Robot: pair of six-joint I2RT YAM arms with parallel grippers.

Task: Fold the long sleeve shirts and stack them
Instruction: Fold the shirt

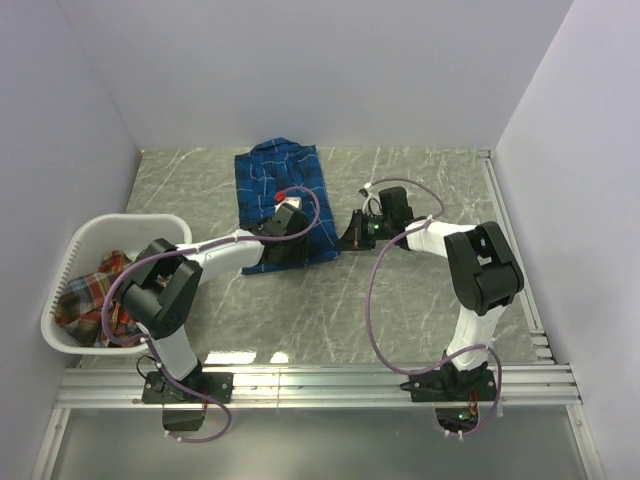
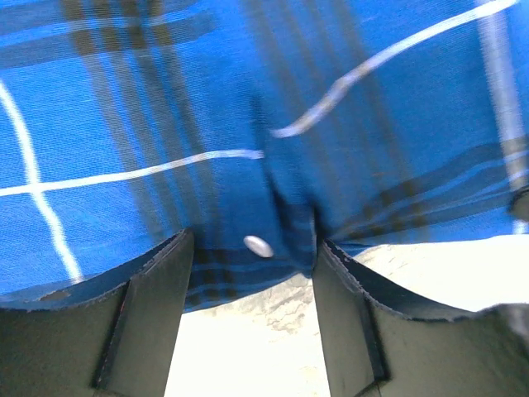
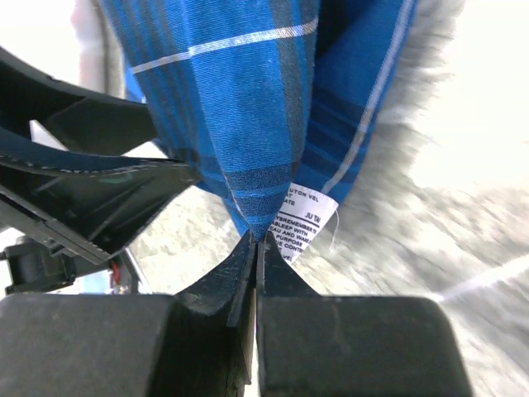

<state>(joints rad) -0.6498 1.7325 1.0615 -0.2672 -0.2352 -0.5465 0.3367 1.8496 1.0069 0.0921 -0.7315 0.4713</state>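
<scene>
A royal blue plaid long sleeve shirt (image 1: 280, 185) lies spread on the marble table, its near edge bunched between the two grippers. My left gripper (image 1: 272, 250) sits over that near edge. In its wrist view it (image 2: 252, 248) stands open, with the hem and a white button (image 2: 259, 246) between the black fingers (image 2: 157, 289). My right gripper (image 1: 352, 235) is at the shirt's near right corner. Seen from the wrist, it (image 3: 258, 240) is shut on a fold of blue cloth (image 3: 248, 124) beside a white care label (image 3: 307, 217). A red-orange plaid shirt (image 1: 95, 295) lies crumpled in the basket.
The white plastic laundry basket (image 1: 130, 222) stands at the left edge of the table beside the left arm. White walls close in the back and both sides. An aluminium rail (image 1: 320, 380) runs along the near edge. The left gripper's body (image 3: 83, 190) shows close to the right gripper.
</scene>
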